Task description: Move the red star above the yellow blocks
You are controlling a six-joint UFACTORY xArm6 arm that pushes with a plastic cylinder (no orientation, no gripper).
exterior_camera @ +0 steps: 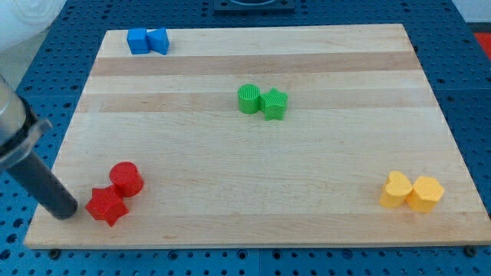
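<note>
1. No jaws on this arm to open or close, and nothing is held: it ends in a dark rod, and my tip (67, 211) sits down at the view's bottom left, right at the desk's (230, 153) left edge.
2. Just to the tip's right, close but with a sliver of wood showing between, lies the red star (106, 205). Tip, then star, almost level across the view: that is the line that matters.
3. Tucked against the star's upper right is the red cylinder (126, 179), touching it or nearly so.
4. Far across at the view's bottom right sit the two yellow blocks (412, 192), side by side, touching; the left one looks heart-like, the right one hexagonal, though I can't be sure.
5. So the star's goal lies well to the right and slightly up, above those yellows. The tip is already on the star's far side from the goal, which suits a rightward shove, I reckon.
6. Risk: the red cylinder may get dragged along.
7. Green pair (262, 101) and blue pair (148, 41) sit well clear up top.
</note>
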